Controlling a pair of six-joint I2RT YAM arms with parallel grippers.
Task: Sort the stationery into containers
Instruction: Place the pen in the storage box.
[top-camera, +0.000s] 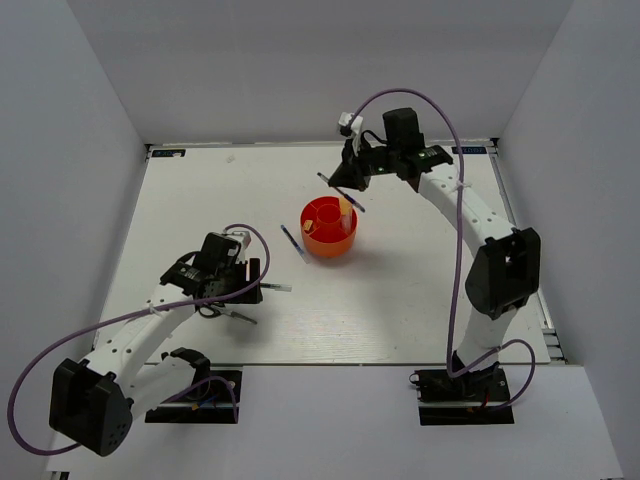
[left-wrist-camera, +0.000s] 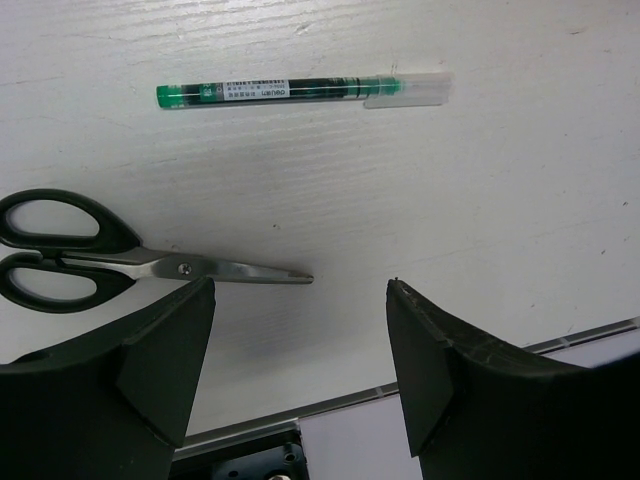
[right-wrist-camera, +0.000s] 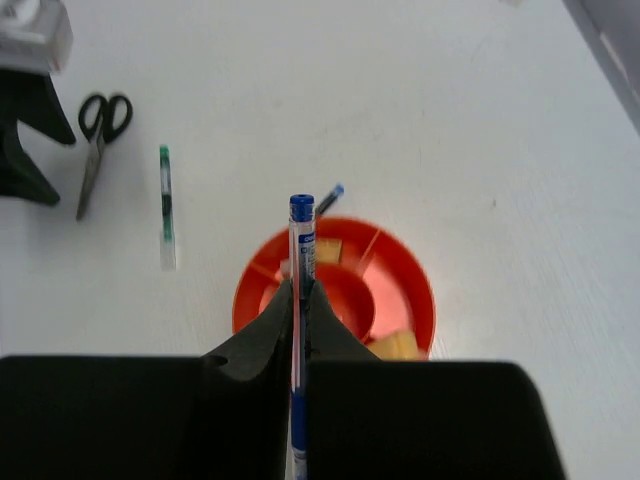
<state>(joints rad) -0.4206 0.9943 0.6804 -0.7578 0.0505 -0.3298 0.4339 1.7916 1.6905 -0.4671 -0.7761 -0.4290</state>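
Note:
The round orange-red tub (top-camera: 331, 249) stands mid-table; yellow items sit in two of its compartments. My right gripper (top-camera: 349, 183) is above the tub's far rim, shut on a blue pen (top-camera: 357, 204). In the right wrist view the gripper (right-wrist-camera: 301, 290) pinches this pen (right-wrist-camera: 302, 228) over the tub (right-wrist-camera: 425, 300). Another blue pen (top-camera: 293, 243) lies on the table just left of the tub. My left gripper (left-wrist-camera: 300, 285) is open and empty above the table. Black-handled scissors (left-wrist-camera: 100, 262) lie beside its left finger and a green pen (left-wrist-camera: 290, 92) lies beyond them.
White walls enclose the table on three sides. The table's near edge and a base plate (left-wrist-camera: 240, 455) show under the left gripper. The right wrist view shows the scissors (right-wrist-camera: 95, 140), the green pen (right-wrist-camera: 166, 205) and the left gripper (right-wrist-camera: 25, 120) at far left.

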